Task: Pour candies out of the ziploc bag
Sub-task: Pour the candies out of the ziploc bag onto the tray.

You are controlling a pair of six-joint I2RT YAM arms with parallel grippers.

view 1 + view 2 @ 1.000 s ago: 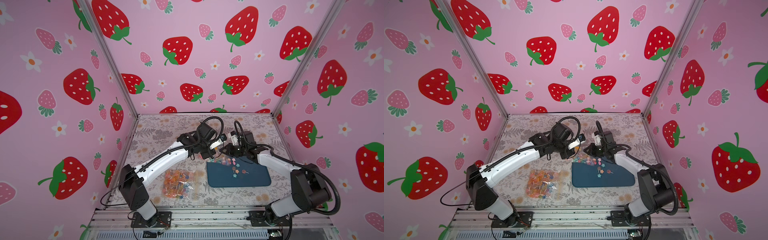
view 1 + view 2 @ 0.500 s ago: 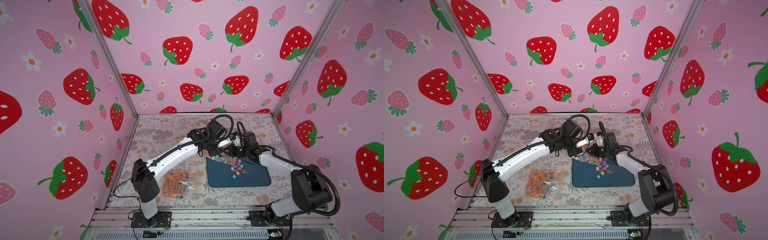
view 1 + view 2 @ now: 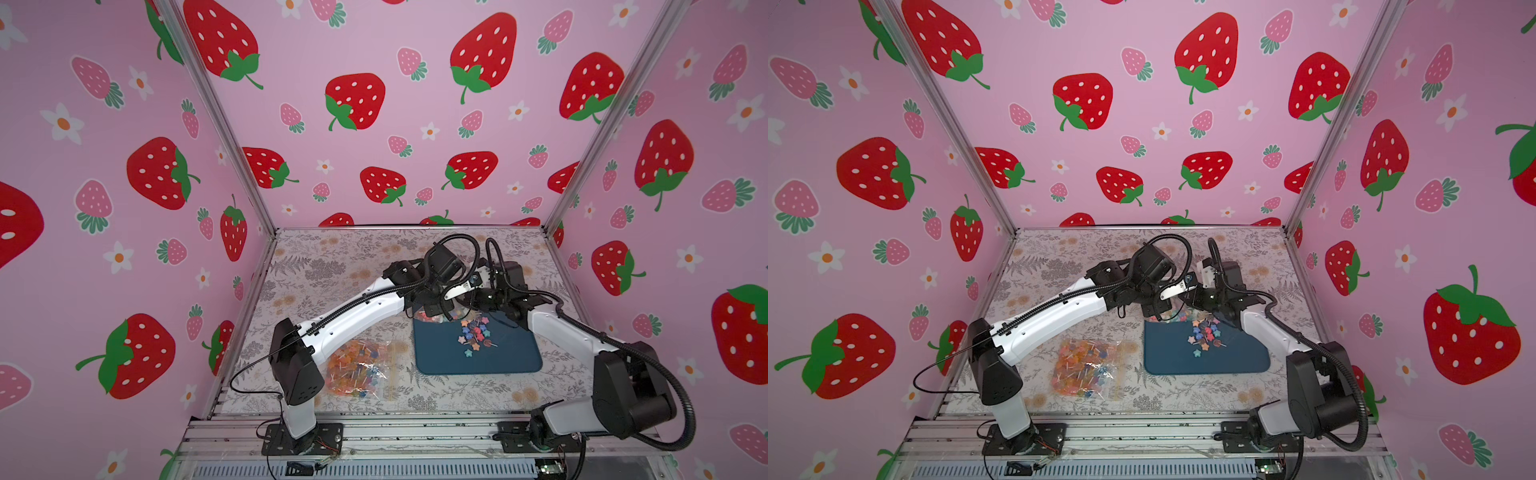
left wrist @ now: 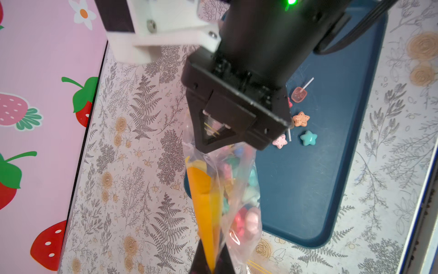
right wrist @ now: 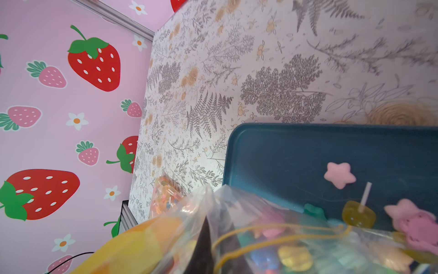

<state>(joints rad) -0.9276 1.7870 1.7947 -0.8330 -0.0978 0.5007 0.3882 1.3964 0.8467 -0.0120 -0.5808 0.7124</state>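
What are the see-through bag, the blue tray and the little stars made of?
The bag: thin clear plastic film, see-through, crinkled, shiny. The tray: probably hard plastic, matte dark blue, faintly scuffed. The stars: smooth, slightly glossy; hard candy or plastic, can't tell.

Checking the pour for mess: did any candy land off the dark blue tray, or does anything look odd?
Nothing stands out. The loose multicoloured star candies lie inside the dark blue tray; none shows on the floral table.

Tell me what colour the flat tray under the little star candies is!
Dark teal blue, no pattern. The flat rectangular tray shows best in the left wrist view.
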